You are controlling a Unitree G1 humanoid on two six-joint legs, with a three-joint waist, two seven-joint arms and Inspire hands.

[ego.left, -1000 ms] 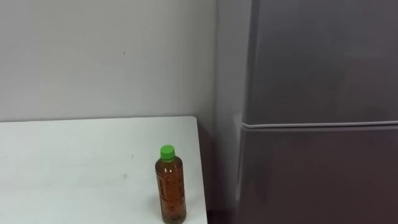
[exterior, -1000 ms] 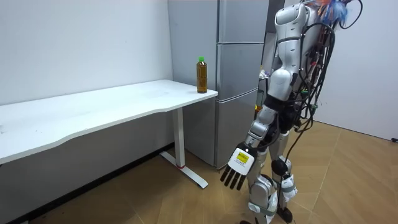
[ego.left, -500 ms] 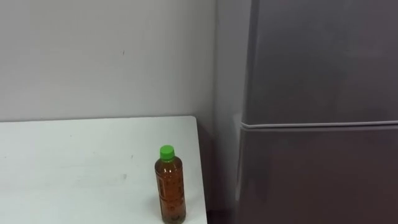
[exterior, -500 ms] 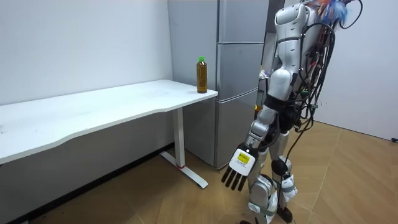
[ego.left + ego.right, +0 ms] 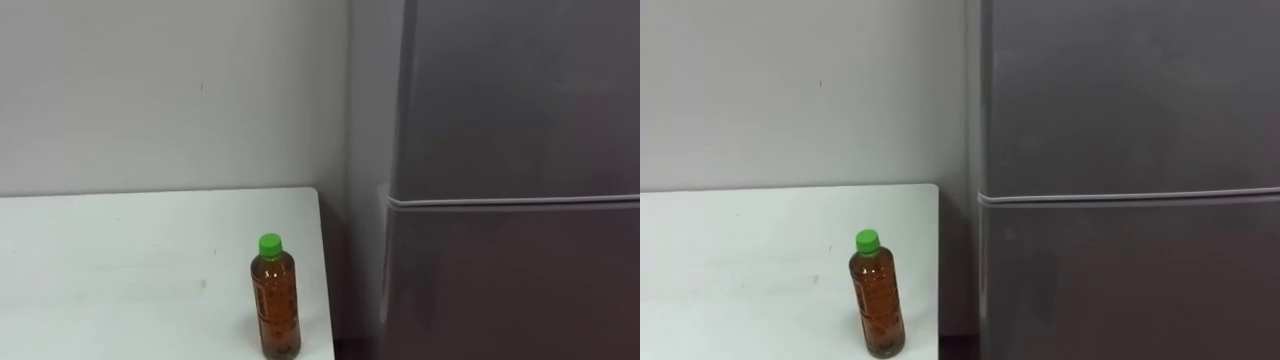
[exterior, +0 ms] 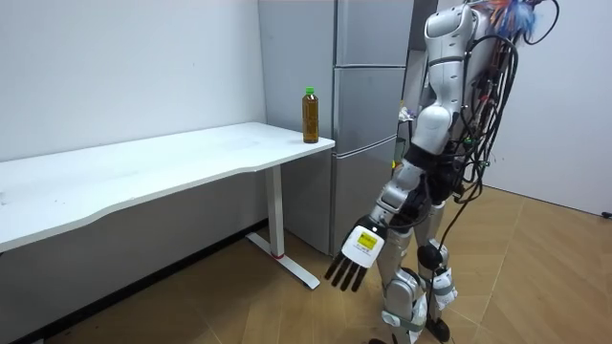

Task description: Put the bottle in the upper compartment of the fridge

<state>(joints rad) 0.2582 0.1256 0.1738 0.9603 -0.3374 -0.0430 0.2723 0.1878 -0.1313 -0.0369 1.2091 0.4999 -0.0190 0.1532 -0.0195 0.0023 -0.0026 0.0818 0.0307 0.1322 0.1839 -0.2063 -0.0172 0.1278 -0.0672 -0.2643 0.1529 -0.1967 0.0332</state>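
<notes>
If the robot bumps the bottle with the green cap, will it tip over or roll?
It may tip: the bottle is tall and narrow, upright near the table's edge. It looks nearly full of brown drink, so likely heavy for its size. Once down, its round body might roll off.

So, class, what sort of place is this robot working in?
Likely a plain indoor test room or office corner, not a fitted kitchen: a grey three-door fridge beside a white table, a green-capped bottle on it, bare white walls, wooden floor.

The bottle (image 5: 275, 310) is clear smooth plastic, the table (image 5: 120, 270) matt white, the fridge (image 5: 500, 150) dull-sheened grey metal.
</notes>
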